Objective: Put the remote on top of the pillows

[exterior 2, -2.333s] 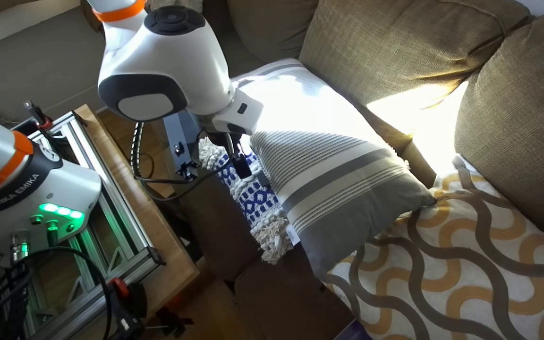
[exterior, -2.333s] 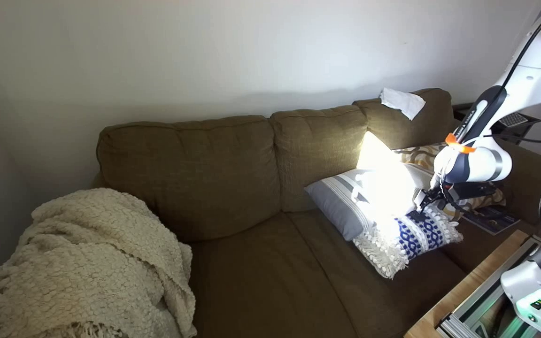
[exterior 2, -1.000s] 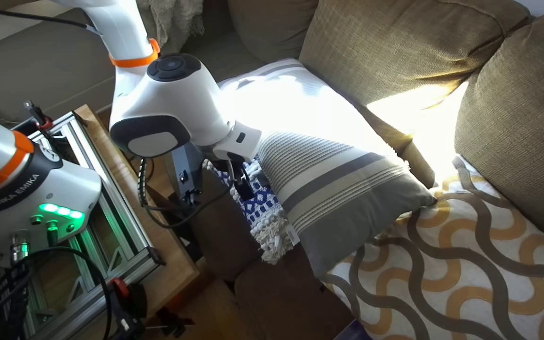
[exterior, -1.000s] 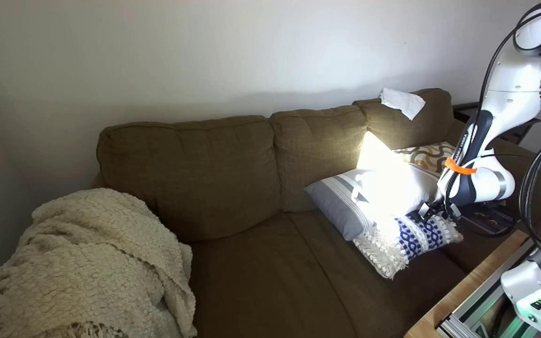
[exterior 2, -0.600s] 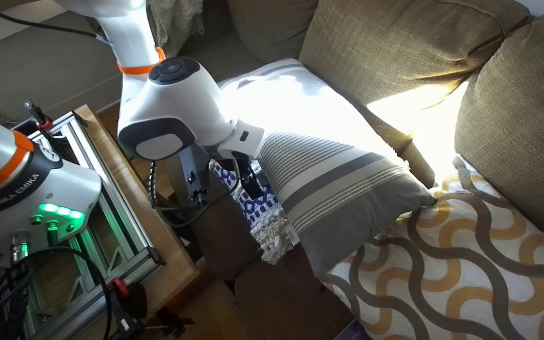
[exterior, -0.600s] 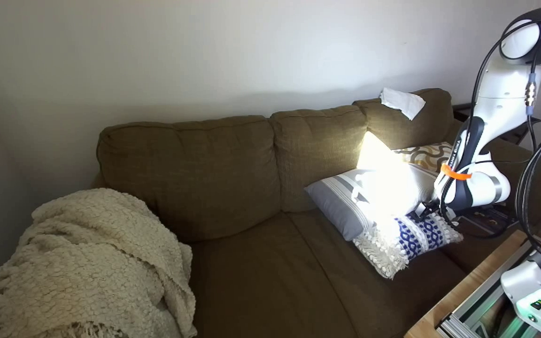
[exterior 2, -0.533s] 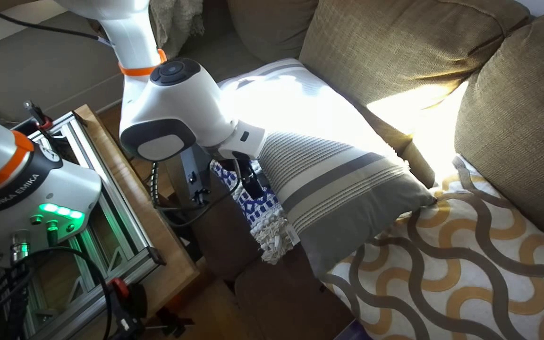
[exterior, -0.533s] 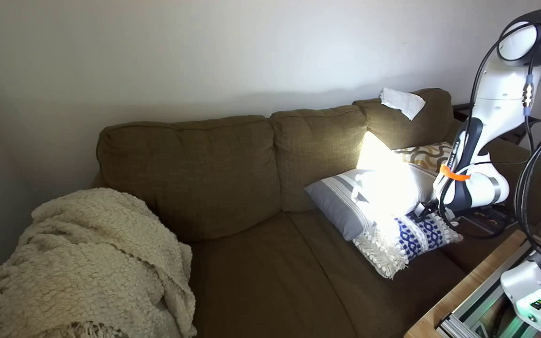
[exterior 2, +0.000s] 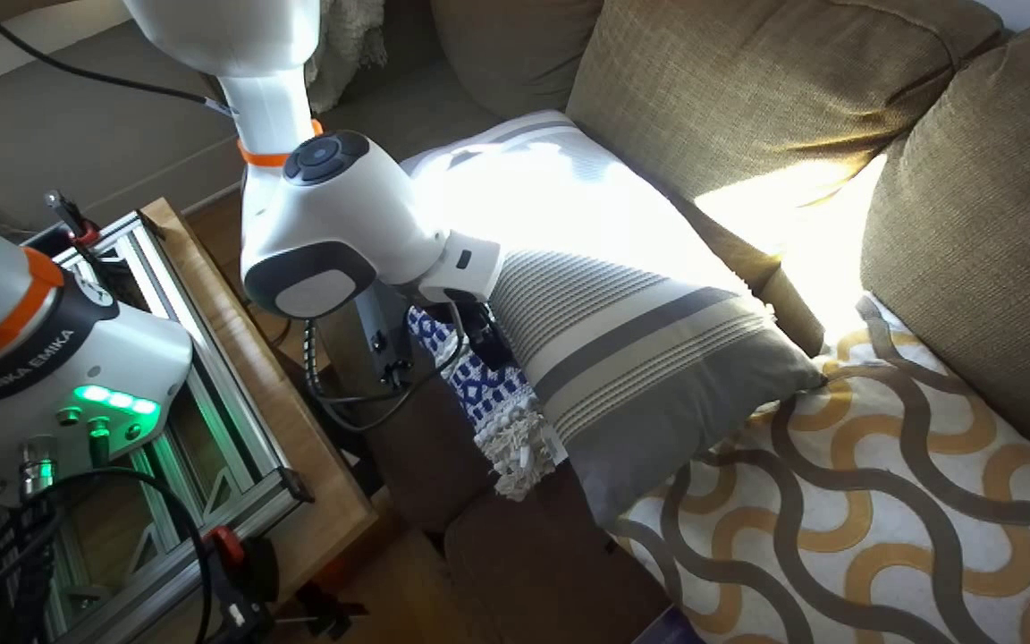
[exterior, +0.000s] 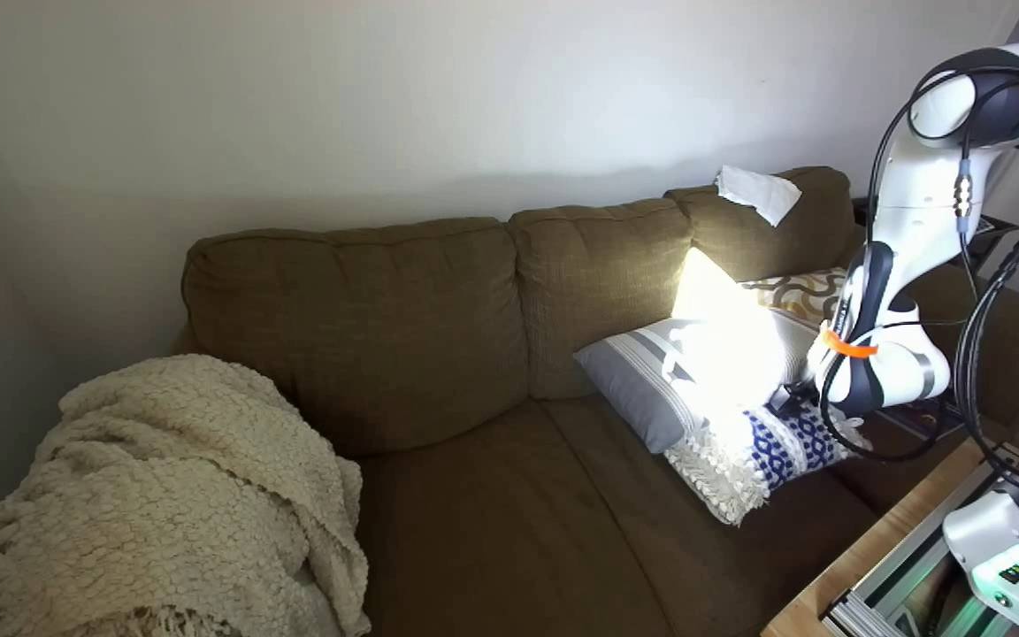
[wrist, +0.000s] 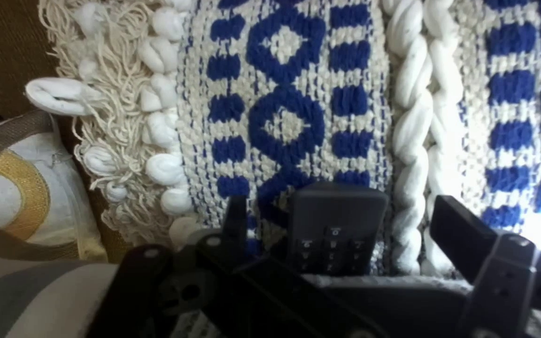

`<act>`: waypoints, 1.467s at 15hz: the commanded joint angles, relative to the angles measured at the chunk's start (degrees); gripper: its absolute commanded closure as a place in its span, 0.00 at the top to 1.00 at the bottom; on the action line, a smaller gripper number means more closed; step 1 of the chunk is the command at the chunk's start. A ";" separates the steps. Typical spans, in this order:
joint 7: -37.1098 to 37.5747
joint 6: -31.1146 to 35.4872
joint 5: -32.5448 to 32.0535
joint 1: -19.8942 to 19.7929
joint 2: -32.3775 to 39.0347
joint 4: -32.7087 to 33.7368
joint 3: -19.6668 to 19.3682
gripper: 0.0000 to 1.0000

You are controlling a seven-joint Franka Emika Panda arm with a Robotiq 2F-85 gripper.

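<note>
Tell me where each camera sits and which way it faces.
An exterior view: in front of the sofa, facing its backrest and the wall; arm and base at right.
An exterior view: high, near the patterned pillow, looking down over the striped pillow; arm and base at left.
Wrist view: behind the open gripper, facing the remote and blue pillow; fingers at bottom.
Both exterior views share the three pillows.
</note>
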 commanded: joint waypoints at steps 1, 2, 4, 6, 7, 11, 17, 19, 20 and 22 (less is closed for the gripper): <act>1.35 2.87 0.28 0.66 4.10 2.56 -0.22 1.00; 1.52 3.24 0.72 1.06 4.87 3.13 -0.33 1.00; 1.78 4.12 0.84 1.28 6.00 4.16 -0.25 1.00; 2.02 5.36 1.19 1.73 7.16 5.13 -0.31 1.00; 2.15 6.24 1.13 1.63 7.60 5.38 -0.22 1.00; 2.69 9.01 1.28 1.73 8.88 5.93 -0.13 0.94; 3.08 11.27 2.07 2.46 9.80 5.92 -0.36 0.35; 3.60 10.70 2.28 2.19 9.40 5.67 -0.10 0.26; 4.15 10.17 2.15 1.83 8.91 5.43 0.19 0.26; 5.67 9.49 4.01 2.44 7.61 4.56 0.31 0.26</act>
